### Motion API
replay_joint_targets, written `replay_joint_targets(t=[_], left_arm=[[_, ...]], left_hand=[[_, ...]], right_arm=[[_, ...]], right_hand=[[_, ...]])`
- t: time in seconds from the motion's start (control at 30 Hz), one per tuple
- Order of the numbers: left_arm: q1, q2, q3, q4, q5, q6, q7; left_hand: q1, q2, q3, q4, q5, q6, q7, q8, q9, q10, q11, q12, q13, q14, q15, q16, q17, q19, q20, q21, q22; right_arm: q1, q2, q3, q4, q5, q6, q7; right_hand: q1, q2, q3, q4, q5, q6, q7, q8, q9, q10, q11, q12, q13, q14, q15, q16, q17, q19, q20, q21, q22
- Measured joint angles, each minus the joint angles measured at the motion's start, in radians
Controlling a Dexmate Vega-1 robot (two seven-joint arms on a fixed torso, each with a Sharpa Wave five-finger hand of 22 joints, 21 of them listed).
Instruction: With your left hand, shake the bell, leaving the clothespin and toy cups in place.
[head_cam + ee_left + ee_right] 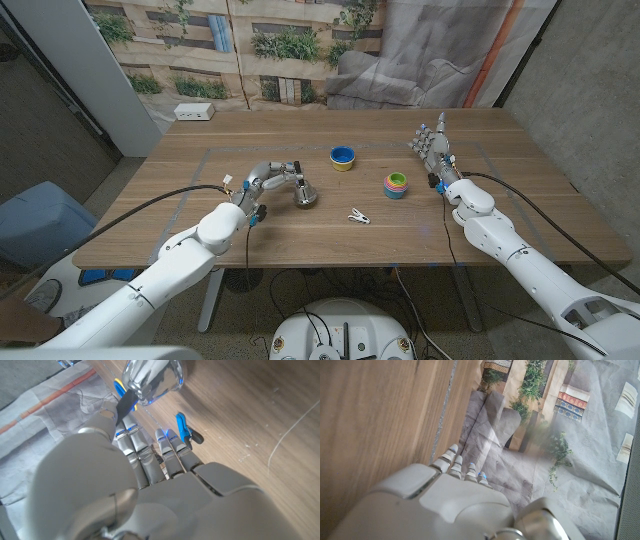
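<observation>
A silver bell [307,195] with a dark handle hangs tilted just above the table's middle. My left hand [268,182] grips its handle from the left. In the left wrist view the shiny bell [152,377] sits beyond my left hand [150,475], whose fingers are curled round the black handle [125,402]. A white clothespin [358,215] lies on the table to the right of the bell. A blue and yellow toy cup [342,158] stands behind it, with a rainbow stack of cups [396,185] further right. My right hand [432,145] stands upright beyond the stack, fingers apart, holding nothing.
A white box [194,112] sits at the table's far left corner. A blue bin [40,220] stands on the floor to the left. Behind the wooden table [520,150] hangs a printed backdrop [300,40].
</observation>
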Motion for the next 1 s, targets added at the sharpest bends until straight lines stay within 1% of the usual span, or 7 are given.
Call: replay_joint_targets(t=[0.17,0.2,0.3,0.33,0.6,0.83,1.0], left_arm=[[-0.01,0.0,-0.006,-0.033,-0.051,0.069,0.014],[-0.01,0.0,-0.006,-0.033,-0.065,0.085,0.018],[-0.018,0.0,-0.006,-0.033,-0.098,0.124,0.027],[-0.018,0.0,-0.009,-0.057,-0.111,0.138,0.031],[-0.026,0.002,-0.015,-0.089,-0.19,0.203,0.048],[-0.032,0.016,-0.011,-0.104,-0.221,0.213,0.052],[-0.033,0.027,0.006,-0.094,-0.194,0.147,0.048]], left_hand=[[0.001,-0.001,0.0,0.0,-0.001,0.0,0.0,-0.002,0.0,0.002,0.002,0.0,0.0,0.0,0.0,0.0,-0.001,0.0,0.0,0.0,0.0],[0.002,-0.002,0.0,0.0,-0.001,0.008,0.008,-0.002,0.0,0.006,0.006,0.0,0.0,0.0,0.0,0.0,-0.001,0.0,0.0,0.0,0.0],[0.002,-0.002,-0.004,0.004,-0.001,0.009,0.009,-0.002,0.0,0.006,0.005,-0.003,0.001,0.0,0.0,0.0,-0.001,0.0,0.0,0.0,0.0],[0.002,-0.002,-0.004,0.004,-0.001,0.009,0.009,-0.002,0.0,0.005,0.005,-0.003,0.002,0.0,0.0,0.0,-0.001,0.0,0.0,0.0,0.0],[0.002,-0.002,-0.008,0.0,-0.001,0.011,0.011,0.001,0.0,0.009,0.009,-0.003,0.007,0.005,-0.005,0.0,-0.001,0.004,0.004,0.0,0.0],[0.005,0.003,-0.01,-0.002,-0.001,0.012,0.013,0.001,-0.001,0.013,0.013,0.0,0.006,0.011,0.0,0.0,-0.001,0.004,0.004,0.0,0.0],[0.007,0.006,-0.01,-0.002,-0.002,0.011,0.014,0.001,-0.001,0.014,0.014,0.001,0.006,0.013,-0.002,0.0,0.002,0.004,0.004,0.0,0.0]], right_arm=[[0.0,0.0,0.0,0.0,0.0,0.0,0.0],[0.0,0.0,0.0,0.0,0.0,0.0,0.0],[0.0,0.0,0.0,0.001,0.0,0.001,0.0],[0.0,0.0,0.0,0.001,0.0,0.001,0.0],[0.0,0.0,0.0,0.001,0.0,0.001,0.0],[0.0,0.0,0.0,0.001,0.0,0.001,0.001],[0.0,0.0,0.0,0.001,0.0,0.001,0.001]], right_hand=[[0.0,0.0,0.0,0.0,0.0,0.0,0.0,0.0,0.0,0.0,0.0,0.0,0.0,0.0,0.0,0.0,0.0,0.0,0.0,0.0,0.0],[0.0,0.0,0.0,0.0,0.0,0.0,0.0,0.0,0.0,0.0,0.0,0.0,0.0,0.0,0.0,0.0,0.0,0.0,0.0,0.0,0.0],[0.0,0.0,0.0,0.0,0.0,0.0,0.0,0.0,0.0,0.0,0.0,0.0,0.0,0.0,0.0,0.0,0.0,0.0,0.0,0.0,0.0],[0.0,0.0,0.0,0.0,0.0,0.0,0.0,0.0,0.0,0.0,0.0,0.0,0.0,0.0,0.0,0.0,0.0,0.0,0.0,0.0,0.0],[0.0,0.0,0.0,0.0,0.0,0.0,0.0,0.0,0.0,0.0,0.0,0.0,0.0,0.0,0.0,0.0,0.0,0.0,0.0,0.0,0.0],[0.0,0.0,0.0,0.0,0.0,0.0,0.0,0.0,0.0,0.0,0.0,0.0,0.0,0.0,0.0,0.0,0.0,0.0,0.0,0.0,0.0],[0.0,0.0,0.0,0.0,0.0,0.0,0.0,0.0,0.0,0.0,0.0,0.0,0.0,0.0,0.0,0.0,0.0,0.0,0.0,0.0,0.0]])
